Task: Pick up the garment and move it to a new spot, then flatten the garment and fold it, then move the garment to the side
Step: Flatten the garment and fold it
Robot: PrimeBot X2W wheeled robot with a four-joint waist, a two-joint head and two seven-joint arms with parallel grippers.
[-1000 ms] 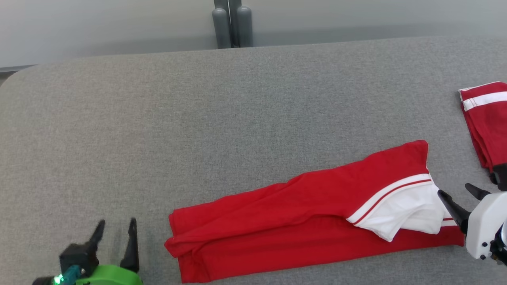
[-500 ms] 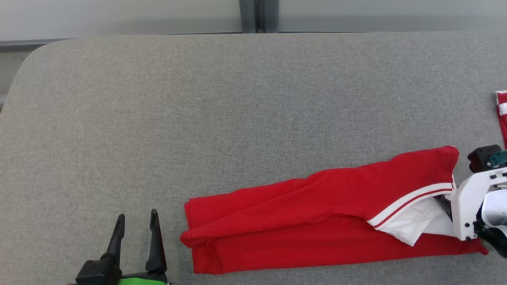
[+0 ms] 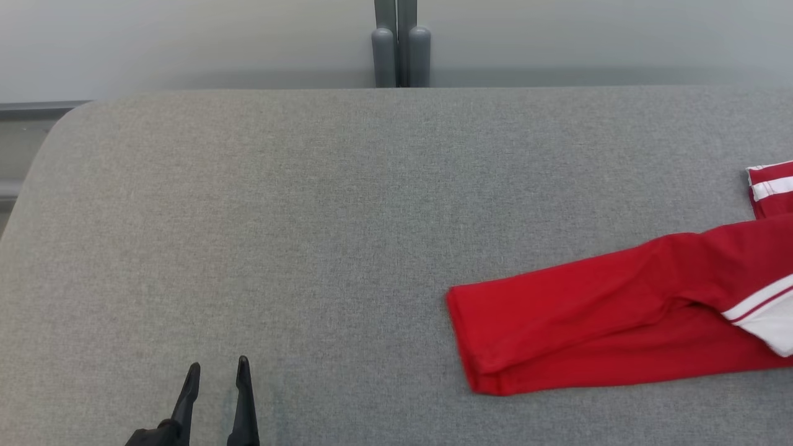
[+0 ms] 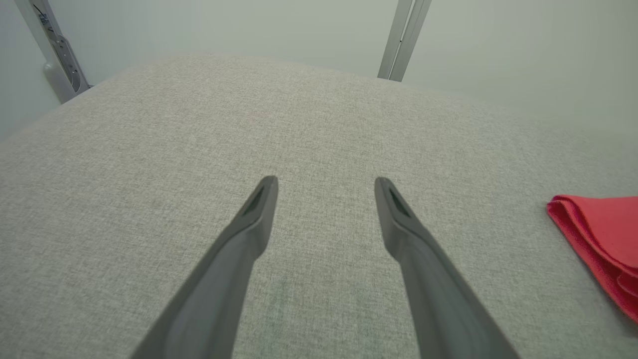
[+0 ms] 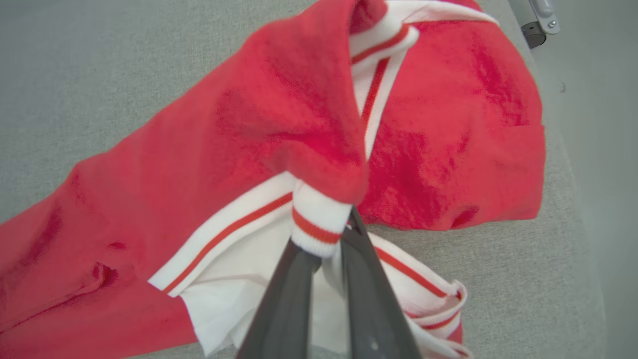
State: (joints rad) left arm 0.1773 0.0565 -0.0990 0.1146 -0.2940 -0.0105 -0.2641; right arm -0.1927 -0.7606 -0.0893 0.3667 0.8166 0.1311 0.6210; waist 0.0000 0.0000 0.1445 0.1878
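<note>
My left gripper (image 3: 218,363) sits at the lower left of the head view. Its 2 dark fingers are well apart, hold nothing, and hover over bare cloth in the left wrist view (image 4: 325,183). It is well apart from the work.

To its right lies the long red knit garment with white-and-red striped trim (image 3: 588,322). It is doubled lengthwise into a narrow strip, its closed end pointing left and the rest running off the right edge of the head view. So the flattening and at least 1 fold look done to me. The strip is loose and slightly skewed, not a tight packet.

In the right wrist view my right gripper (image 5: 331,239) is pinched nearly closed on a white ribbed cuff with 1 red stripe. That end of the garment (image 5: 224,149) is raised and drapes from the fingers. I judge this to be another fold, bringing that end over the strip, so moving the garment to the side still remains.

Further right is a second folded red cloth with a white band (image 3: 768,186). I cannot tell whether the 2 touch.

The surface is a grey woven padded table (image 3: 310,217) with a rounded far-left corner. Behind it is a plain pale wall with a pair of grey metal posts (image 3: 401,43) at the middle.
</note>
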